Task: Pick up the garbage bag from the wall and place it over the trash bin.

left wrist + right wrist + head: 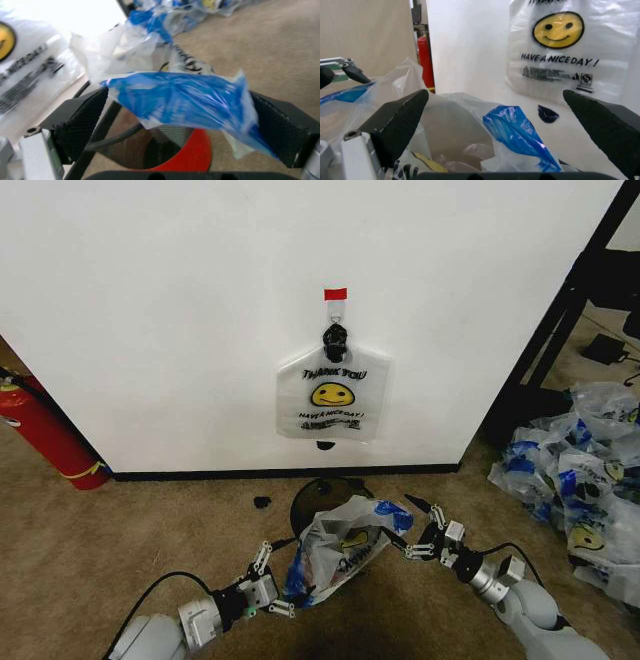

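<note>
- Garbage bag (345, 548) sits low in front of the wall (200, 300), draped on the trash bin (318, 496), which stands on the carpet just before the black baseboard.
- Left end effector (268, 583) at the bag's left edge; in the left wrist view a blue patch of film lies between its fingers, which look wide apart, so loosely held at best.
- Right end effector (425, 530) at the bag's right edge, fingers spread apart, blue handle fold just in front, not pinched.
- Step, as a judgement: placing phase, bag over the bin, both grippers open.
- Next move likely needs both edges pulled apart and down past the rim; thin film could slip or tear.
- Bag: thin, crinkly, see-through white plastic, blue patches, yellow smiley.
- Bin: round, dark see-through body, red base seen in the left wrist view.
- Second bag (333, 392) hangs flat from a hook under red tape (335, 294).
- Red fire extinguisher (45, 432) at left, heap of bags (580, 480) at right.
</note>
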{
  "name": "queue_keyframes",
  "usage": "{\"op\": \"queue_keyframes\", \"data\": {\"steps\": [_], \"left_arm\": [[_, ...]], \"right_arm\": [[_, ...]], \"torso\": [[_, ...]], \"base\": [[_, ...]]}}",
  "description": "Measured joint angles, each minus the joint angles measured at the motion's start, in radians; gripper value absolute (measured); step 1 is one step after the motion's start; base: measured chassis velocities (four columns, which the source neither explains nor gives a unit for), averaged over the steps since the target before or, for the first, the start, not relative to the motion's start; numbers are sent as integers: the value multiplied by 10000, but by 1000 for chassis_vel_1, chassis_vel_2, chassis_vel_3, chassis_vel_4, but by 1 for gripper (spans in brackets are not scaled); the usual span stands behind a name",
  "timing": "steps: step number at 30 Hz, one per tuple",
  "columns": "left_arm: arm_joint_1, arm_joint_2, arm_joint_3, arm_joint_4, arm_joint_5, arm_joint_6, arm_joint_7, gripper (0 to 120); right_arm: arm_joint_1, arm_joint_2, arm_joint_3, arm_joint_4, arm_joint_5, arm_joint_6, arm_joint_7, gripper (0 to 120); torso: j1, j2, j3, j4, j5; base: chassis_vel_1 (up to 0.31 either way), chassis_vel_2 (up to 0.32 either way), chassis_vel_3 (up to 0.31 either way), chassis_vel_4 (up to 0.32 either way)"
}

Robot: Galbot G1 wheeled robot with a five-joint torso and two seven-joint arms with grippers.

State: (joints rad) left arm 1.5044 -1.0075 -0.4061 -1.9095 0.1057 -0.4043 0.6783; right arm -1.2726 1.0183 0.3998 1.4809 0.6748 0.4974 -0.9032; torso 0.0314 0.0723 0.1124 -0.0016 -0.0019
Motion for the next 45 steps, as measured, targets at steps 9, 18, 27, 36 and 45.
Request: {"op": "queue_keyframes", "data": {"steps": [9, 18, 27, 36, 45], "left_arm": [[-328, 8, -132, 265, -2244, -587, 1759, 100], [-666, 770, 100, -1754, -6612, 1440, 318, 100], [-4148, 854, 1599, -906, -7331, 5690, -3874, 100], [-7387, 632, 4825, 1049, -7385, 8927, -5851, 100], [-9354, 273, 6718, 2654, -7793, 10409, -6785, 100]], "right_arm": [[-107, 26, 49, 4, -10, 73, -57, 100], [-709, -6, 280, 1183, 1221, -47, -881, 100], [-1321, -127, 1992, 3770, 2881, -459, -308, 100], [-1728, 204, 4043, 4993, 165, 1121, 3513, 100], [-1965, 524, 4262, 5183, -405, 1272, 4797, 100]], "torso": [[0, 0, 0, 2, -1], [0, 0, 0, 1, 1], [0, 0, 1, 1, -2], [1, -1, 2, -1, 1], [1, -1, 1, 1, 3]], "base": [[0, 0, 0, 0], [0, 0, 0, 0], [0, 0, 0, 0], [0, 0, 0, 0], [0, 0, 0, 0]]}}
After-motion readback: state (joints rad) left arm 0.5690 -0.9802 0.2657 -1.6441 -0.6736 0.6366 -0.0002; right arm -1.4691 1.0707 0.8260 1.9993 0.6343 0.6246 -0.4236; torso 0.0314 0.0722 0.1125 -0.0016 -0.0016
